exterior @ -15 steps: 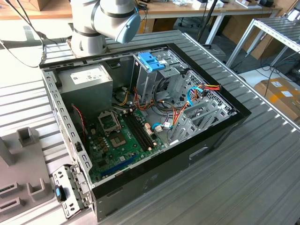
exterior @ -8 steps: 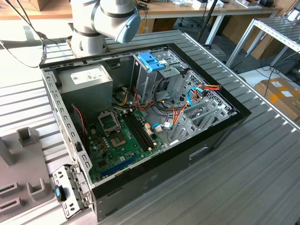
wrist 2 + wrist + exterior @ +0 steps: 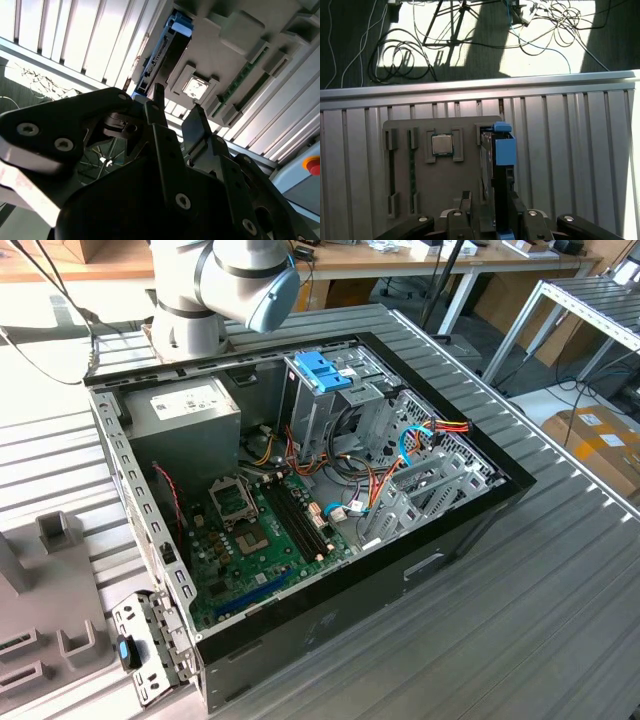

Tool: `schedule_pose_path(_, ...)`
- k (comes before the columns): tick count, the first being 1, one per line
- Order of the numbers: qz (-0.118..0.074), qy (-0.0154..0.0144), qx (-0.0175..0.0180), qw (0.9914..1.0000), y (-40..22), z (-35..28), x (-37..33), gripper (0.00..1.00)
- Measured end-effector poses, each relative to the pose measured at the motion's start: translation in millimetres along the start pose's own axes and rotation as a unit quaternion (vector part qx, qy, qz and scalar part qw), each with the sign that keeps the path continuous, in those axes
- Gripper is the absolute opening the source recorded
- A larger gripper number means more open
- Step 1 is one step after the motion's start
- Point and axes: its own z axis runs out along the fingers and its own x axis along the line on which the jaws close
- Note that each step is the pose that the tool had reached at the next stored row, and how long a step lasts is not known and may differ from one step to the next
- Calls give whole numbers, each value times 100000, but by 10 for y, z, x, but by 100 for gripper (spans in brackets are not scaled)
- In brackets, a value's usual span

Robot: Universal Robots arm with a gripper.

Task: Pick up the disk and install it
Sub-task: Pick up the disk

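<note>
**Open pincer poised over the disk, which waited in its tray slot**

At the exterior view's left, a grey holding tray [image 3: 50, 610] lay on the ribbed table [image 3: 520, 640]. In the first wrist view it sat close to the table's edge. The disk [image 3: 496, 165] stood on its long edge in a slot along one side edge of the tray, just beside the pocket that held a processor [image 3: 442, 145]. It was probably stood upright there so that its two flat faces were offered to fingers coming from above.

The gripper [image 3: 489, 199] hung over the disk with its fingers apart, one to each side of the thin body. In the second wrist view the tray showed through the gap between them, so nothing was clamped. By my reading this was the approach to the pick-up, and nothing had been lifted yet.

Further right in the exterior view, the computer case [image 3: 330, 630] lay on its side with its panel off, so its bays could be reached from overhead. A power supply [image 3: 190, 405] filled its far left corner. To the right of that, a bare blue bracket [image 3: 325, 370] sat atop the drive cage at the case's far edge.
</note>
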Motion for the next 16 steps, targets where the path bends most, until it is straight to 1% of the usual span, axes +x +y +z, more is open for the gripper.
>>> schedule_pose_path(16,0,-1,-1,100000,8,29,1,42)
